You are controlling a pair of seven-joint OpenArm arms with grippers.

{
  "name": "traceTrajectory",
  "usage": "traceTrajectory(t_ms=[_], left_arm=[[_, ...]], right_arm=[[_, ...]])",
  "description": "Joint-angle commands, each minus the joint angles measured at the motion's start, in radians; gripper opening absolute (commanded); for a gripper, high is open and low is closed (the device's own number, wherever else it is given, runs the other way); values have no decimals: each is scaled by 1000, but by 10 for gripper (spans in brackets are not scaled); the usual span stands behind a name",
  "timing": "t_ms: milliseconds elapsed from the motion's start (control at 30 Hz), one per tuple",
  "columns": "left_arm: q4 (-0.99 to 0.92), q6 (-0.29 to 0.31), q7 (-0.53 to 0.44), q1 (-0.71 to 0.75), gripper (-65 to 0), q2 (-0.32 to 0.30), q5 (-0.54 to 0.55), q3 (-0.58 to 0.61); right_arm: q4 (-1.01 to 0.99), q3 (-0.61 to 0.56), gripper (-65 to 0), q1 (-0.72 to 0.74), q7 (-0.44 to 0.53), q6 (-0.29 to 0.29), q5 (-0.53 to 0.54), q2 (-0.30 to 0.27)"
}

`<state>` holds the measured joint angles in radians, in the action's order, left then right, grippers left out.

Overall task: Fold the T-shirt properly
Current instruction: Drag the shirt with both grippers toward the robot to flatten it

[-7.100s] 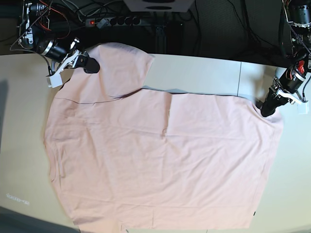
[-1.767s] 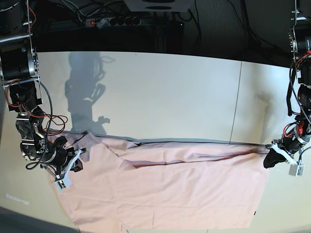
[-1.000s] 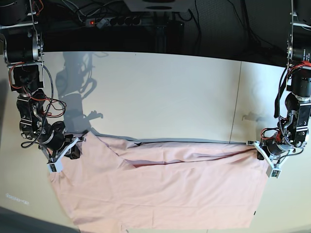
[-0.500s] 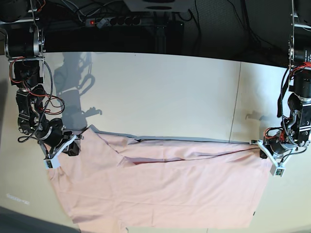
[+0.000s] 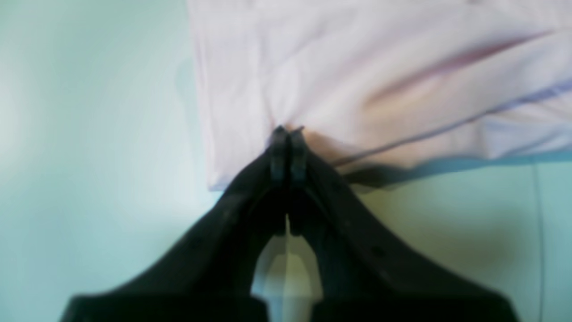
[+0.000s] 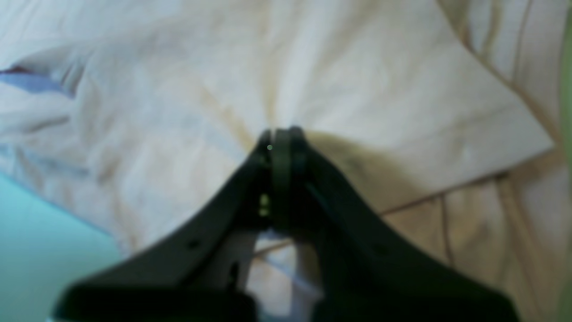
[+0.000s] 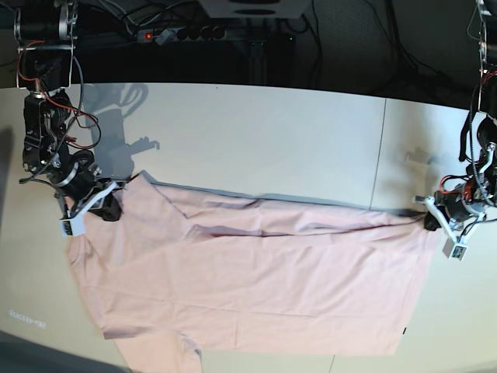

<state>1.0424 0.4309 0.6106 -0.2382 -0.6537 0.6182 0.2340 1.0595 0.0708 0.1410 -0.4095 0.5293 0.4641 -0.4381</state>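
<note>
The T-shirt (image 7: 256, 280) lies lengthwise across the table (image 7: 272, 140) (folded over).

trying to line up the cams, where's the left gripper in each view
Base: the left gripper is at the right edge, shut on the T-shirt's far right corner.
Left wrist: bottom centre, tips meeting on the fabric beside its edge.
Right wrist: not in it; that one shows the right gripper.
Shared landmark: the pale pink shirt on the table.
</note>
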Motion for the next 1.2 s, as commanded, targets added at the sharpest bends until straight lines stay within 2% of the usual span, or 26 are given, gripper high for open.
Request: traceTrajectory(t_ms=[0,333,533,733,1167], left_arm=[[23,10,49,20,-650,-11,-9,-12],[233,11,62,312,-650,-11,-60,-247],[379,11,60,457,-650,-11,-54,-307],[442,11,45,574,-650,-11,-58,-371],[616,11,33,784,-650,17,-66,-457]], right_arm=[[20,3,-650,-25,-74,43,-37,-16],[175,121,-650,-188,-106,44,-6,-16],[227,138,-650,-253,-179,44,53,-17],[302,166,-650,-357,-174,44,67,-27],[425,323,-650,-552,-174,44,106,-27]])
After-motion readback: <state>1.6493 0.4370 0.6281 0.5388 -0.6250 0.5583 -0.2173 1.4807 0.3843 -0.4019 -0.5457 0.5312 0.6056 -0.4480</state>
